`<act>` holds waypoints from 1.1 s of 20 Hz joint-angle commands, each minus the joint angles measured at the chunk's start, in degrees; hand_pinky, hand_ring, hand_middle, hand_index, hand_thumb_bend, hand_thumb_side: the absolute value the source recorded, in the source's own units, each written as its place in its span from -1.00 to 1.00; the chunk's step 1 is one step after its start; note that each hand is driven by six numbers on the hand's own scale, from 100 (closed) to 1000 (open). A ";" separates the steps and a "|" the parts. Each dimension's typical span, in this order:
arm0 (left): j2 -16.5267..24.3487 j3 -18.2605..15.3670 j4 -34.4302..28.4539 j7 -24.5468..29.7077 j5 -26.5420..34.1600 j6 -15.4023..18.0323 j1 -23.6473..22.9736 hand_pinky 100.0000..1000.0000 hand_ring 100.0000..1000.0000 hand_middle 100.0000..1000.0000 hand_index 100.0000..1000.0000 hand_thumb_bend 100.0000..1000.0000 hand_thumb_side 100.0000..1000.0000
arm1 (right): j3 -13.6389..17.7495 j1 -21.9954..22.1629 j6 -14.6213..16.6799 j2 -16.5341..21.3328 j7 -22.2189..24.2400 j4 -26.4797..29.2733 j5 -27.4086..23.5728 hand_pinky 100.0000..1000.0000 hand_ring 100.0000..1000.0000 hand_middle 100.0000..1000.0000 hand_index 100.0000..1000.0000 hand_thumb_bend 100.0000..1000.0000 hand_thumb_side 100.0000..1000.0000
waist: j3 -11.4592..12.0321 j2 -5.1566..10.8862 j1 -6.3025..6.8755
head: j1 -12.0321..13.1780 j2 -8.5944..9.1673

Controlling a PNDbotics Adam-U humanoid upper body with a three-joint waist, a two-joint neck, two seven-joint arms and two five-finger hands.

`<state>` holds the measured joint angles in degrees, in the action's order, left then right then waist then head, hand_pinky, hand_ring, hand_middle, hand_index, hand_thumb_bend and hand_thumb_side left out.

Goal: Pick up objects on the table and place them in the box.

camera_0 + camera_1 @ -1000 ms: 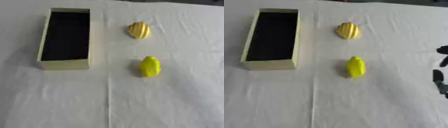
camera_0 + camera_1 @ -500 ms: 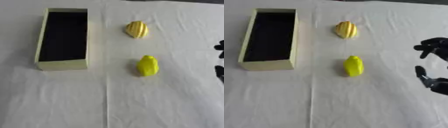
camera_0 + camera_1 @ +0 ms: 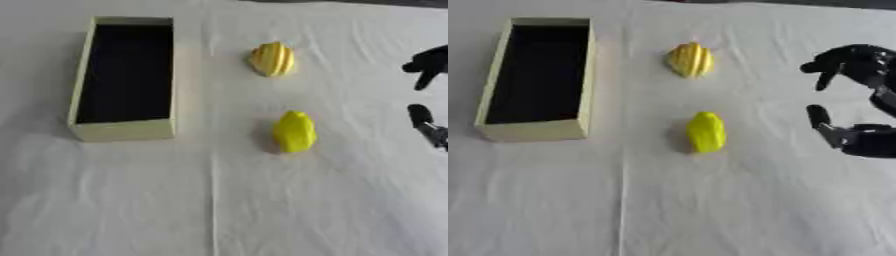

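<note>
two yellow objects (image 3: 706, 131) nr box (image 3: 534, 130), right hand (image 3: 859, 100) spread wide.

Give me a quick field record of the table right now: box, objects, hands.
box: pale yellow box, open top, dark inside, nothing visible in it, left side of table
far object: ribbed yellow object, on the white cloth, right of the box
near object: plain yellow object, on the cloth, nearer the camera than the ribbed one
right hand: right hand, at the right edge, thumb and fingers spread, holding nothing, apart from both objects
left hand: not in view
placed in box: none
</note>
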<state>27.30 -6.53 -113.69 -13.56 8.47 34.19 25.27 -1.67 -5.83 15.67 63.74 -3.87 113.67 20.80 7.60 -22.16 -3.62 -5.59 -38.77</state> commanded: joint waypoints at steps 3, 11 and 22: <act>2.04 0.14 -0.91 0.15 0.29 0.44 0.26 0.54 0.57 0.42 0.71 -1.00 0.12 | -1.20 -3.45 -1.70 2.78 4.38 0.92 -3.78 0.72 0.65 0.05 0.70 -1.00 -0.48 | 0.77 1.57 0.15 | -1.33 -0.56; 1.88 0.36 -0.91 0.35 0.93 0.43 0.72 0.54 0.57 0.42 0.71 -1.00 0.09 | -5.88 -9.23 -0.48 2.56 11.78 0.92 -6.44 0.76 0.68 0.10 0.70 -1.00 -0.55 | 2.22 2.07 -0.06 | -3.07 -1.02; 1.25 0.58 -0.91 1.02 1.87 0.10 1.03 0.54 0.57 0.42 0.71 -1.00 0.11 | -11.07 -13.30 -2.21 0.56 22.55 0.92 -6.94 0.82 0.74 0.23 0.70 -1.00 -0.83 | 3.77 2.43 -0.07 | -4.26 -2.01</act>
<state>27.66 -5.83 -113.69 -12.78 10.14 34.35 25.64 -12.92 -18.48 13.76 63.31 17.55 113.68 14.43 11.38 -21.13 -3.87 -9.69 -40.33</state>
